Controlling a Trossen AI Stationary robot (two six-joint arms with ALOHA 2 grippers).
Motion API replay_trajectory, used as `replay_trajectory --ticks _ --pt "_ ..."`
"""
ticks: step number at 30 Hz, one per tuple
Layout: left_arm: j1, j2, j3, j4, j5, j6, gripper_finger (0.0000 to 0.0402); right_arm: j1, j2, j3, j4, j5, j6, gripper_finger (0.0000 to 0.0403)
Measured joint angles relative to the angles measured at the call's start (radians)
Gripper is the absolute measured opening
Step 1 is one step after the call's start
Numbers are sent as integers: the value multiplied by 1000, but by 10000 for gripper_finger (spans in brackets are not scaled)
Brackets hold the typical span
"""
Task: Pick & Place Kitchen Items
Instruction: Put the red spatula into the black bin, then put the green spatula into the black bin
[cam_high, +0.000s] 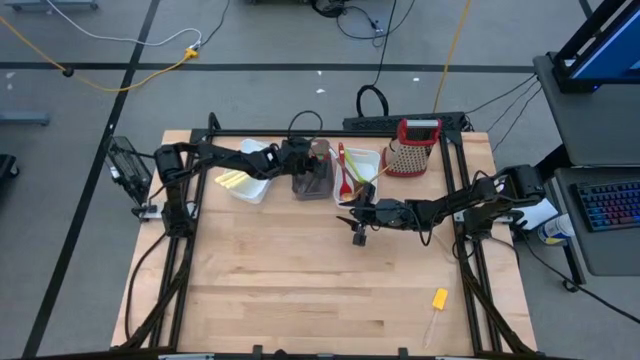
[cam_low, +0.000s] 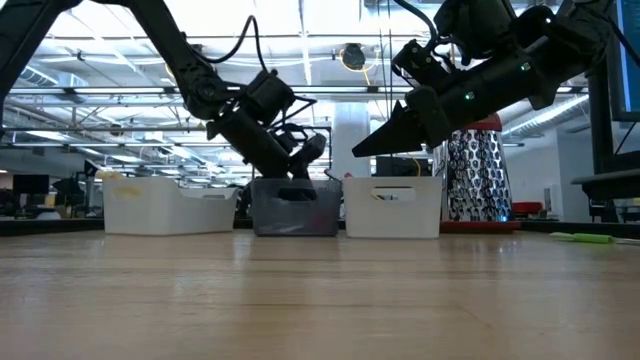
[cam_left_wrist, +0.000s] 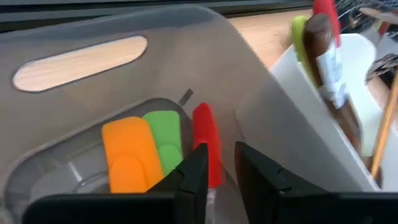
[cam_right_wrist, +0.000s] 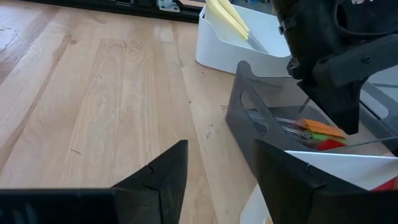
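Observation:
A grey tub (cam_high: 310, 182) stands between two white tubs at the table's far side. Inside it lie an orange spatula (cam_left_wrist: 127, 152), a green spatula (cam_left_wrist: 165, 140) and a red spatula (cam_left_wrist: 205, 130), heads side by side on its floor. My left gripper (cam_left_wrist: 222, 155) reaches down into this tub, open, its fingers on either side of the red spatula's handle. My right gripper (cam_high: 358, 228) hovers open over bare wood in front of the right white tub (cam_high: 362, 172), which holds red, green and wooden spoons. My left gripper slants down into the grey tub from the table's left. The red spatula's handle (cam_left_wrist: 213, 180) runs along the gap between its fingers, close beside one finger (cam_left_wrist: 194, 174). Whether that finger touches it I cannot tell. The spatula's head rests on the tub's floor.
The left white tub (cam_right_wrist: 249, 43) holds yellow utensils. A red-topped metal grater (cam_high: 412, 150) stands at the far right. A yellow-headed spatula (cam_high: 438, 300) lies alone on the wood near the front right. The table's near half is open wood.

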Motion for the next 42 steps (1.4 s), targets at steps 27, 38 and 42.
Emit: replay_trajectory --ticks 27,38,42 --pt "-13 -222 0 -160 7 371 120 5 -144 0 -507 32 302 171" --pt "-52 -268 0 -155 8 468 120 8 -431 0 -1028 55 534 179" --pt "-56 -268 0 -155 8 472 120 8 -490 0 -1164 53 634 198"
